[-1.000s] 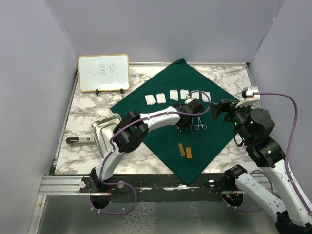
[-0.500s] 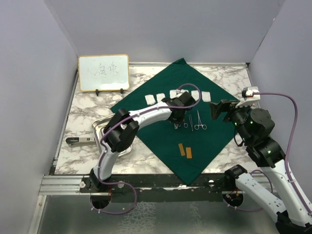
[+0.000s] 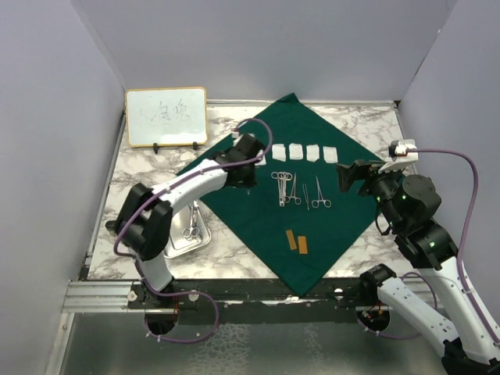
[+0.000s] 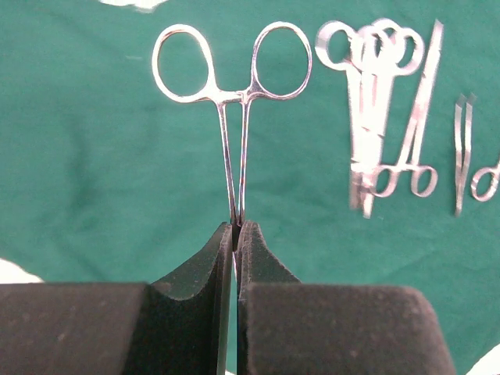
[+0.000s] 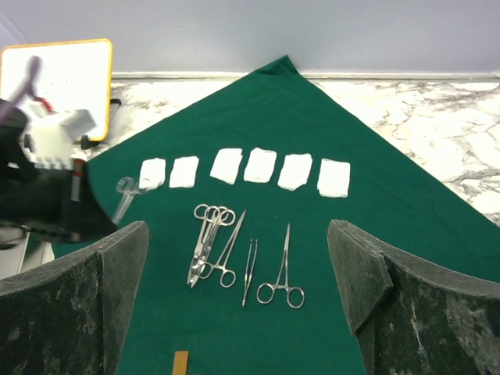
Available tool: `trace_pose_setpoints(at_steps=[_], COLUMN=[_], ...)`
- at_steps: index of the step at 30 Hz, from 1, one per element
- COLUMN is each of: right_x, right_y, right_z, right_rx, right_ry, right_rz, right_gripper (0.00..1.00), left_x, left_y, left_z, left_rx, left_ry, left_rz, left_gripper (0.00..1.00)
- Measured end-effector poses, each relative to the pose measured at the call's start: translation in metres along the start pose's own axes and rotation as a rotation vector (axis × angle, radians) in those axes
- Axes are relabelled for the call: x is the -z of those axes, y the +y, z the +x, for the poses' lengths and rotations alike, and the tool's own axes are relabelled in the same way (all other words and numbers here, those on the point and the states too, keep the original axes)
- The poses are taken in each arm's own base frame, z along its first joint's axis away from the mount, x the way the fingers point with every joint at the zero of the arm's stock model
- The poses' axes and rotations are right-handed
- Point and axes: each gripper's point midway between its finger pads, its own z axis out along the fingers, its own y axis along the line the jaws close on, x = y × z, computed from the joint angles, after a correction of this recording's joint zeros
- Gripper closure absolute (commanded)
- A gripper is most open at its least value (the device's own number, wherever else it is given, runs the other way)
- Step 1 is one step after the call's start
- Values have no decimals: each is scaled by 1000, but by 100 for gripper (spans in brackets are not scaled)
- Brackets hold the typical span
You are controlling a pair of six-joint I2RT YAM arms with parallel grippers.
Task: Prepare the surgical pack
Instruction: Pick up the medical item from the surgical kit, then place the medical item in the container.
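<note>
The left hand [image 3: 244, 159] has moved leftward, off the instrument row [image 3: 297, 190] toward the left edge of the drape [image 3: 258, 215]. The clamped forceps [image 4: 234, 117] travelled with it.

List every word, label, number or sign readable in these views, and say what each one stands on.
On the whiteboard: faint grey handwriting, too small and faint to read, so there is nothing to quote.
On the green drape, the gauze squares and the instruments: no text visible.
On the two brown strips: no marking that can be read.
</note>
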Motion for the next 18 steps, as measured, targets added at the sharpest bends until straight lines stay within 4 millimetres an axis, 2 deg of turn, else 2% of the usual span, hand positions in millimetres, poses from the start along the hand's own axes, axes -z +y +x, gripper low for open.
trace_pose_setpoints(at_steps=[5, 8, 13, 18], right_x=[0, 0, -1, -1], right_y=[0, 0, 0, 0], right_z=[1, 1, 2, 4], right_rx=[0, 0, 1, 2], right_ry=[1, 2, 6, 9], right_rz=[0, 0, 1, 1], right_gripper=[1, 1, 1, 1], left_x=[35, 56, 81, 79], left_y=[70, 109, 167, 207], left_z=[-13, -6, 28, 61], left_rx=[88, 138, 230, 305], left_ry=[-92, -139, -182, -147], left_rz=[-104, -175, -302, -411], left_gripper=[100, 100, 100, 100])
